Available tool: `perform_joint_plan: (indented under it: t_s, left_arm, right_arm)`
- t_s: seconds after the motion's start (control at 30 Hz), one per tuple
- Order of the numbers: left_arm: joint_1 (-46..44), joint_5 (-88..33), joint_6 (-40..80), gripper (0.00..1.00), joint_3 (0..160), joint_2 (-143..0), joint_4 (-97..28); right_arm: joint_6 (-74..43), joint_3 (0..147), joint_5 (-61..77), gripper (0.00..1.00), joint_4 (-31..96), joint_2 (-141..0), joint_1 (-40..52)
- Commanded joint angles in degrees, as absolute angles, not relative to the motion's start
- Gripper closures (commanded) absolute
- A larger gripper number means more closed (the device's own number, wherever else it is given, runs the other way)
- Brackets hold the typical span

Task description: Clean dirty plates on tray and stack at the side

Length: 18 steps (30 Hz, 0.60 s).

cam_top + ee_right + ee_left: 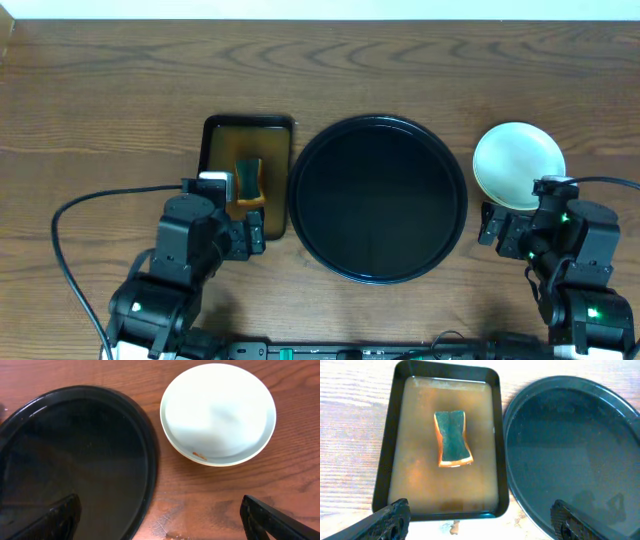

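Note:
The round black tray (pixel 330 240) sits mid-table with nothing on it; it also shows in the left wrist view (pixel 620 415) and the right wrist view (pixel 75 460). A stack of pale plates (pixel 518 163) stands on the bare wood right of the tray. In the right wrist view the top plate (pixel 218 412) looks pale blue over a pale yellow rim, with a small orange smear at its front edge. My left gripper (pixel 479 522) is open and empty at the near edge of a brown tray. My right gripper (pixel 165 517) is open and empty, just in front of the plates.
A small rectangular brown tray (pixel 215 135) of murky liquid lies left of the black tray, with a green-and-orange sponge (pixel 452 438) lying in it. A small smear marks the table (pixel 454 526) in front of it. A black cable (pixel 75 205) loops at the left.

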<state>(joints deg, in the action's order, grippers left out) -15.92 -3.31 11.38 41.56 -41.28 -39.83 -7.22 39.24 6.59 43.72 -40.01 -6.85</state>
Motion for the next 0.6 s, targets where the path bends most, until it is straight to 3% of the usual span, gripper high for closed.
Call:
perform_joint_plan:
  t_s: [0.0, 0.57]
  left_arm:
    - [-16.1, -3.7, 11.6, 0.09, 41.2, -41.5, -39.8]
    - [-16.1, -3.7, 11.6, 0.09, 41.2, -42.2, -39.8]
  right_arm:
    - [-8.1, 38.8, 6.0, 0.01, 44.2, -40.1, -6.3]
    - [-6.9, 38.8, 4.9, 0.01, 46.9, -39.9, -6.3]
